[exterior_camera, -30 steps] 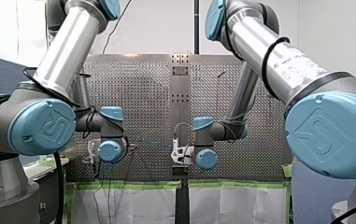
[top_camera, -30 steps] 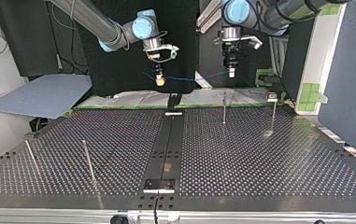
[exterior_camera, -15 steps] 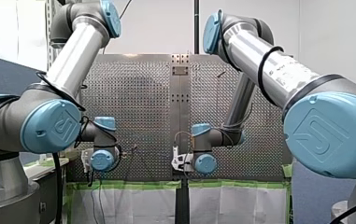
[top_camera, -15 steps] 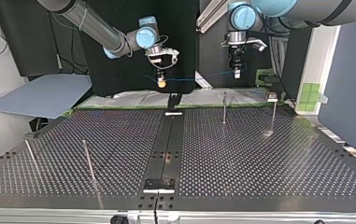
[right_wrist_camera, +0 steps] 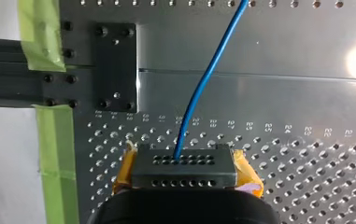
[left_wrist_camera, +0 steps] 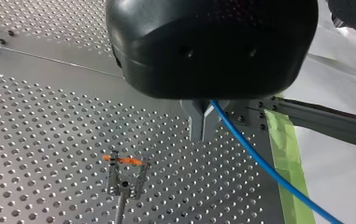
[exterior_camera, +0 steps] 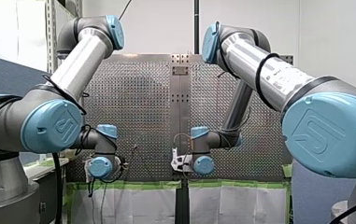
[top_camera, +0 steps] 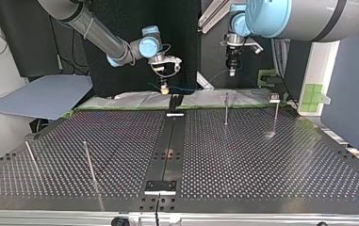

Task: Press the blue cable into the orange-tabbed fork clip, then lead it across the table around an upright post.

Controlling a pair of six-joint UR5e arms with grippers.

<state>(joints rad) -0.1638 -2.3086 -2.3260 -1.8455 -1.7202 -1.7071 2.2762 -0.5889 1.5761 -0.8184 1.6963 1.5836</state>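
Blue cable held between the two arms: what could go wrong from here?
The blue cable is not yet in the orange-tabbed fork clip. Its slot looks narrow, so the cable may land beside it. Both the left end effector and right end effector pinch the cable, so pulling apart might make it slip.

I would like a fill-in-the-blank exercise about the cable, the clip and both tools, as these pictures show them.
My left tool is shut on a ___ cable. The fork clip ahead of it carries an ___ tab. My right tool, also shut on the cable, has ___ pads.
Missing words: blue; orange; yellow.
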